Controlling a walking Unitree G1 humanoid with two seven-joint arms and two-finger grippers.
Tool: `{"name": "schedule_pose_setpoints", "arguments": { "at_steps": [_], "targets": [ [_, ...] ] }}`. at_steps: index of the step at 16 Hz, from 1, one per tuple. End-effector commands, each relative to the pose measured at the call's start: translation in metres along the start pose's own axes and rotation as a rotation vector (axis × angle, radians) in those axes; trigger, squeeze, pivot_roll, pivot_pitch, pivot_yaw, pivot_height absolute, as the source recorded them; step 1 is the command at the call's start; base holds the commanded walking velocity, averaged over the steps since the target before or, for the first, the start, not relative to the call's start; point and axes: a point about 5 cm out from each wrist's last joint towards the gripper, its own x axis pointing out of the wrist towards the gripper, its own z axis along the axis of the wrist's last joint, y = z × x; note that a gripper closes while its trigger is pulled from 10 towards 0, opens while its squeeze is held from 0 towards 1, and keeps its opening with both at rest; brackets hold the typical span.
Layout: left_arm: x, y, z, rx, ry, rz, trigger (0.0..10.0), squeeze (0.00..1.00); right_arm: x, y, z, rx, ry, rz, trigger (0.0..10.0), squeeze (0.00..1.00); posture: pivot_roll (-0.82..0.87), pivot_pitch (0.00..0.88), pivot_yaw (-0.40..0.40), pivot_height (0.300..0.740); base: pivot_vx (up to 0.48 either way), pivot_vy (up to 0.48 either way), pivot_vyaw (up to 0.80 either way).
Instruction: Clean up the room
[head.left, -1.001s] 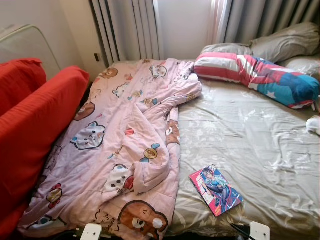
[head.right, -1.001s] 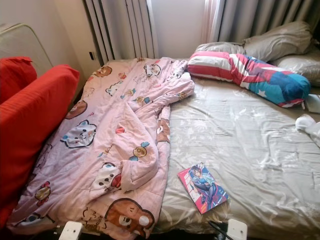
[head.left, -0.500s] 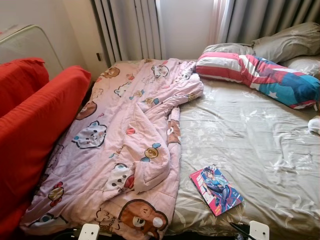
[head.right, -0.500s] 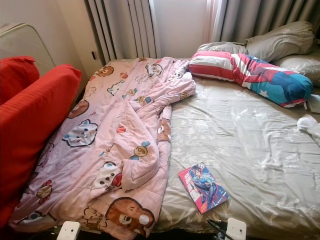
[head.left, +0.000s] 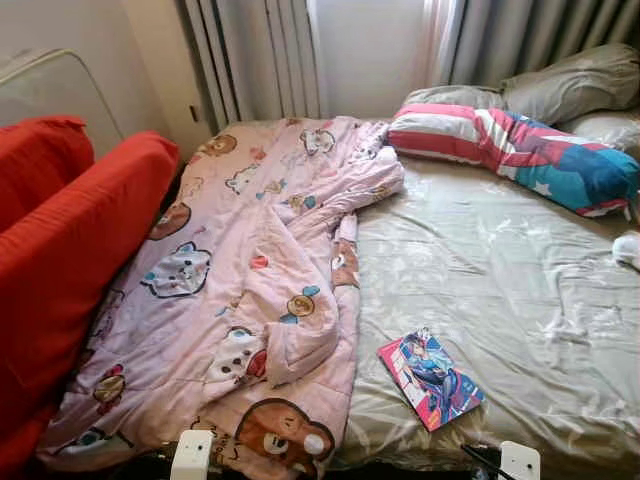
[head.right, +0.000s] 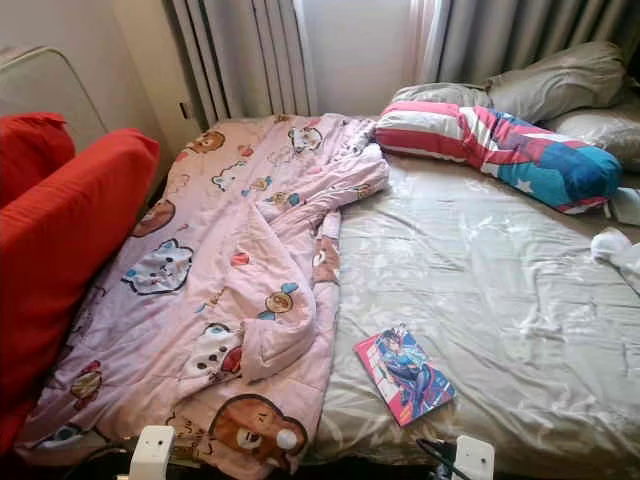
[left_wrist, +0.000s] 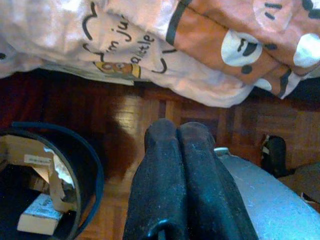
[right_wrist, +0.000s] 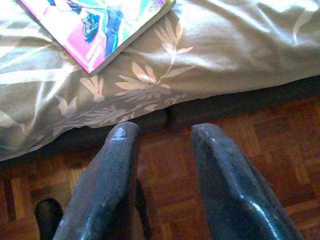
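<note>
A pink cartoon-bear quilt lies rumpled along the bed's left half; a bright comic book lies flat on the olive sheet near the foot edge.

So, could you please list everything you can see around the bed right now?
Quilt: one, pink with cartoon bears, left side of bed.
Bedsheet: one, olive with leaf print, covering the mattress.
Comic book: one, pink and blue, near the bed's foot edge.
Bolster: one, red, white and blue, at the head.
Pillows: at least two, grey, behind the bolster.
Cushions: two, red, left of bed.
Curtains: grey, back wall.
Bin: one, dark, on the parquet floor, holding cardboard.
Left pincer: shut, over the floor.
Right pincer: open, below the bed edge.
</note>
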Motion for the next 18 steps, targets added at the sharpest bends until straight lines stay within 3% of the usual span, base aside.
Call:
{"name": "schedule_pose_setpoints", "arguments": {
  "at_steps": [1,8,18],
  "targets": [
    [-0.001,0.002,-0.006,0.004,0.029,0.010,10.0,0.00,0.000,0.001,-0.001,0.010,0.007,0.003,10.0,0.00,-0.01,0.000,0.039,0.740,0.000,0.000,0.00],
    [-0.007,0.022,-0.014,0.010,0.053,0.025,10.0,0.00,-0.001,0.000,-0.005,0.018,0.022,0.004,10.0,0.00,-0.02,0.009,0.039,0.740,0.000,0.000,0.00],
    [-0.010,0.017,-0.028,0.022,0.085,0.015,10.0,0.00,-0.002,0.000,-0.010,0.020,0.044,0.007,10.0,0.00,-0.02,0.016,0.043,0.740,0.048,0.000,0.00]
  ]
}}
